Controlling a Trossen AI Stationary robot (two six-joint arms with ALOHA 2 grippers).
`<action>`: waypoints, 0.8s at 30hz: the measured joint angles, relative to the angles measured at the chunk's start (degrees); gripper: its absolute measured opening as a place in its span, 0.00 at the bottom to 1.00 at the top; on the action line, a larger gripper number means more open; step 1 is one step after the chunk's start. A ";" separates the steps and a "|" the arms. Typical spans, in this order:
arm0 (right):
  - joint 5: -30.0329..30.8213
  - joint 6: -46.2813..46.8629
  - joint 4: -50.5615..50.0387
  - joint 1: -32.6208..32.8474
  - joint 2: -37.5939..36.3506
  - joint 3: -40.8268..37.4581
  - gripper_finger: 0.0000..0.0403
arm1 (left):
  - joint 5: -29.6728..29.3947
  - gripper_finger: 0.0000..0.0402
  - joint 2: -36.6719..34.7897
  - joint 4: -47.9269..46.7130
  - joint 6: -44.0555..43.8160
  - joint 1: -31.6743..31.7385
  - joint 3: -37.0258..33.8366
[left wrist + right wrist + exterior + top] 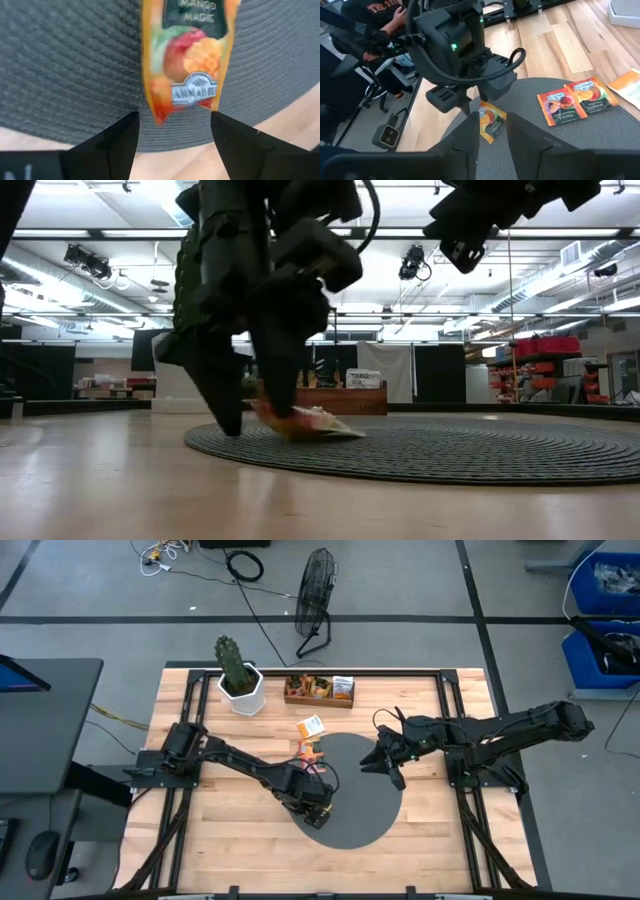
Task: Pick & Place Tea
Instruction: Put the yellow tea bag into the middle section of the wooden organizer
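Note:
A tea sachet [187, 65], orange with a mango picture, lies on the grey round disc [365, 810], near the disc's left rim. My left gripper [175, 130] points down over it and is open, one finger on each side of the sachet's near end [300, 422]. Two more sachets [572, 102] lie side by side on the disc's far left part, and another [311, 726] rests on the wood beyond. My right gripper [492, 145] hangs open and holds nothing, above the disc's right part [385, 762]. My left gripper stands with its fingers [280, 385] close beside the sachet's raised end [268, 410], pointing down from above. The left wrist view shows a gap on both sides. Whether a finger touches the sachet, I cannot tell.
A brown wooden tray [318, 688] with several sachets stands at the far edge. A cactus in a white pot [240, 685] is to its left. Bare wood lies near and to the left of the disc. A seated person [380, 15] shows beyond the table.

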 joint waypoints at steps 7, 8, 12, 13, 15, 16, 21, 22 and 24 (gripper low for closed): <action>1.14 0.22 0.62 0.10 0.00 -0.02 0.26 | -0.02 0.54 0.96 2.38 0.51 0.02 0.17; 1.14 0.20 0.79 0.12 0.00 -0.02 0.26 | -0.02 0.52 0.96 2.38 0.56 0.02 0.17; 1.14 0.21 0.70 0.15 0.02 -0.04 0.26 | -0.13 0.44 1.00 2.66 0.62 0.04 0.12; 1.14 0.22 0.64 0.15 0.01 -0.04 0.26 | -0.13 0.42 1.02 2.67 0.62 0.04 0.11; 1.13 0.20 0.71 0.15 0.02 -0.04 0.26 | -0.14 0.37 1.04 2.71 0.91 0.04 0.11; 1.14 0.20 0.68 0.15 0.01 -0.04 0.26 | -0.14 0.34 1.04 2.73 1.02 0.04 0.11; 1.60 0.20 0.67 0.15 0.02 -0.04 0.26 | -0.17 0.19 1.04 2.77 2.22 0.07 0.11; 1.88 0.20 0.70 0.15 0.02 -0.04 0.26 | -0.24 0.16 1.04 2.78 2.64 0.07 0.11; 2.49 0.20 0.67 0.15 0.02 -0.04 0.26 | -0.73 0.08 1.04 2.79 3.83 0.07 0.11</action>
